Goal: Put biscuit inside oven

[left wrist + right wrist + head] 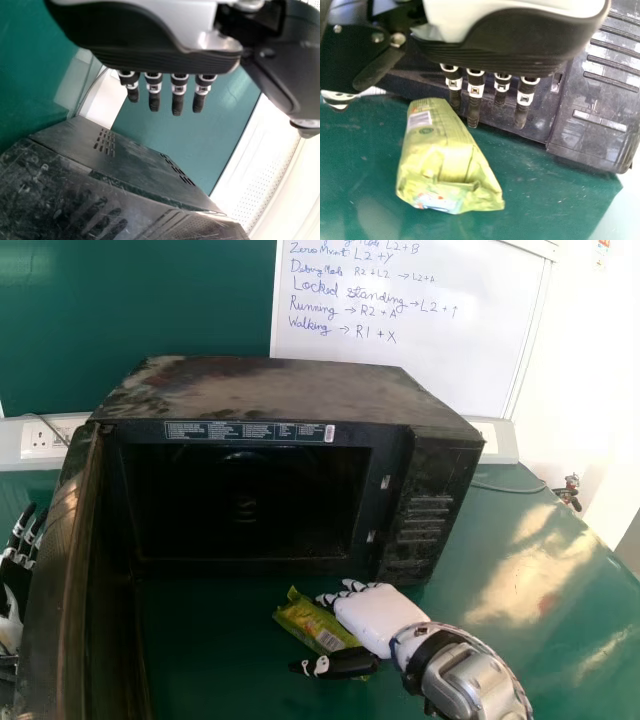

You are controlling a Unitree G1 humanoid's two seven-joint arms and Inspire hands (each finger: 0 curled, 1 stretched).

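One hand (372,616), the right, spreads straight fingers and thumb around the green biscuit packet (312,626), contact unclear.

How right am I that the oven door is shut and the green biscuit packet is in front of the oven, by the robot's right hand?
The door is wrong: the head view shows it standing open. The green biscuit packet is indeed in front of the oven, by the right hand.

Head view: left hand (12,585) cropped at nine o'clock, oven door (58,580) cropped at seven, packet (312,624) partly hidden by right hand (368,618)
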